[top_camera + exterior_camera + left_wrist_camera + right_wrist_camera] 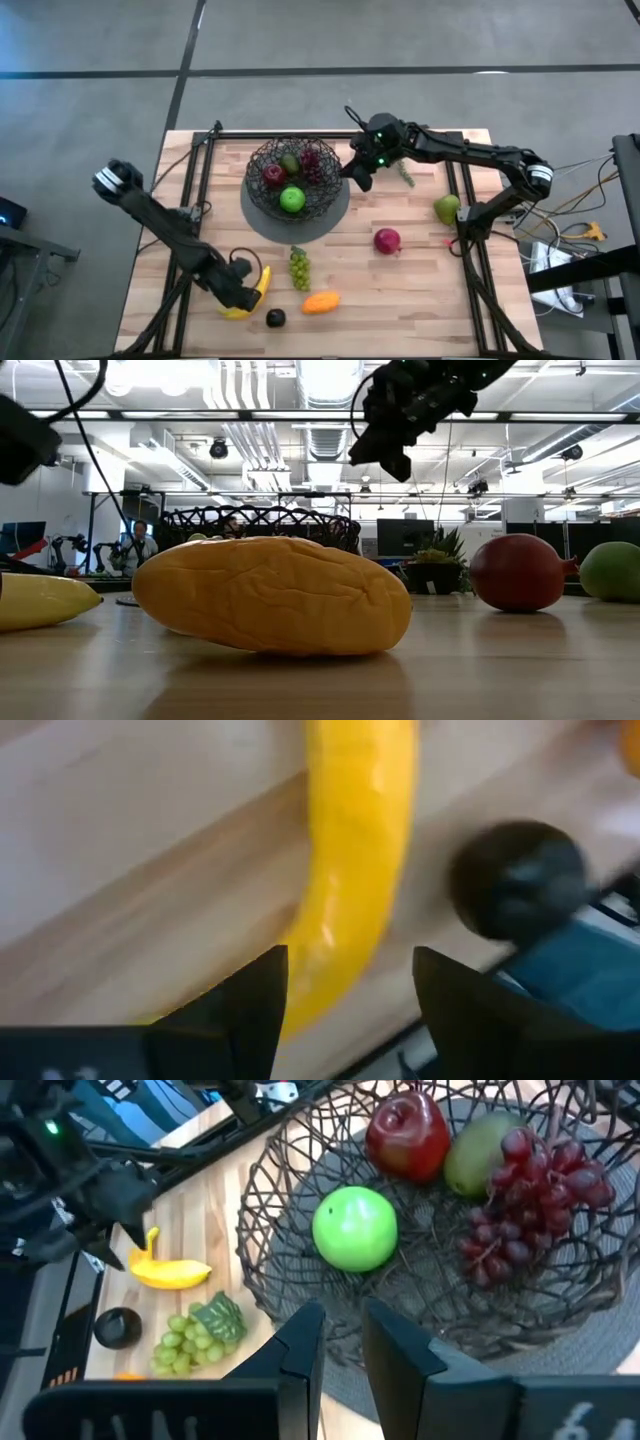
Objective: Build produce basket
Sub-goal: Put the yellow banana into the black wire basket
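Note:
The dark wire basket (293,178) stands on a grey disc and holds a green apple (354,1228), a red apple (406,1135), a pear and purple grapes (520,1200). My right gripper (345,1340) hovers above the basket's right rim, holding nothing, with only a narrow gap between its fingers. My left gripper (350,990) is low over the yellow banana (355,860) near the table's near edge. It is open, with a finger on either side of one end of the banana. On the table lie a dark avocado (275,318), an orange fruit (320,302), green grapes (299,268), a red fruit (387,240) and a green fruit (447,208). My left gripper comes at the banana from above, its fingers (250,1010) across the fruit near one end (310,985). The banana lies flat on the table. Whether a finger touches it, I cannot tell.
A small green sprig lies just right of the basket, under my right arm. Black frame rails (190,190) run along both table sides. Bare wood lies between the basket and the near fruits. A person (135,545) sits far behind the table.

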### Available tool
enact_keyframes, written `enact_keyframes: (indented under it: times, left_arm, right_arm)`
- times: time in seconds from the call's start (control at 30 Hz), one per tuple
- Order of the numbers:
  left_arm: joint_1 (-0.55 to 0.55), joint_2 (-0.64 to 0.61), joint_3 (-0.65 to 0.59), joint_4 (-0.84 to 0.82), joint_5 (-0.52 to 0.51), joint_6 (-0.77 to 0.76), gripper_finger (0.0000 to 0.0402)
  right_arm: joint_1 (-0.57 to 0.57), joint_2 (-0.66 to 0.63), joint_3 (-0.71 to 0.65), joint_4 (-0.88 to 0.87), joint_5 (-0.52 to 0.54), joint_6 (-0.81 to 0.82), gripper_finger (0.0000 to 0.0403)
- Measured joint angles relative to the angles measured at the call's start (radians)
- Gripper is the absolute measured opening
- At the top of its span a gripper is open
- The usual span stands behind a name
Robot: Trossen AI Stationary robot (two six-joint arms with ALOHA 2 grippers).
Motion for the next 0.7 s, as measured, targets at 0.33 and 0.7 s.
enact_keyframes:
  times: [0.33,0.7]
  left_arm:
    - [0.001,0.251,0.126,-0.054,-0.032,0.032,0.0202]
    - [0.031,0.176,0.28,-0.42,-0.011,0.175,0.0107]
  right_arm:
    - [0.0,-0.01,0.004,0.0,0.0,0.001,0.0057]
    - [-0.005,-0.065,0.02,-0.018,0.001,-0.026,0.0057]
